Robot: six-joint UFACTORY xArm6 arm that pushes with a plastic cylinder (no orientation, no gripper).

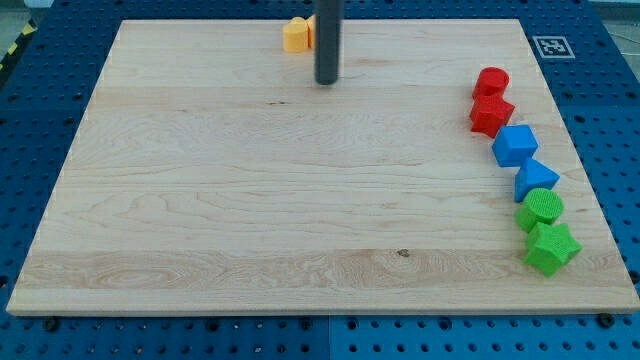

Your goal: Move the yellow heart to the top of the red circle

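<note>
A yellow block (296, 35), partly hidden by the rod so its shape is unclear, sits at the top edge of the wooden board (250, 200), left of the rod. My tip (327, 82) is moving fast low over the board just below and right of it, a short gap away. The red circle (491, 81) stands far off at the view's right, at the top of a column of blocks.
Below the red circle, running down the board's right side: a red star-like block (491, 114), a blue block (514, 145), a blue triangle-like block (535, 179), a green circle (541, 208), and a green star (551, 248).
</note>
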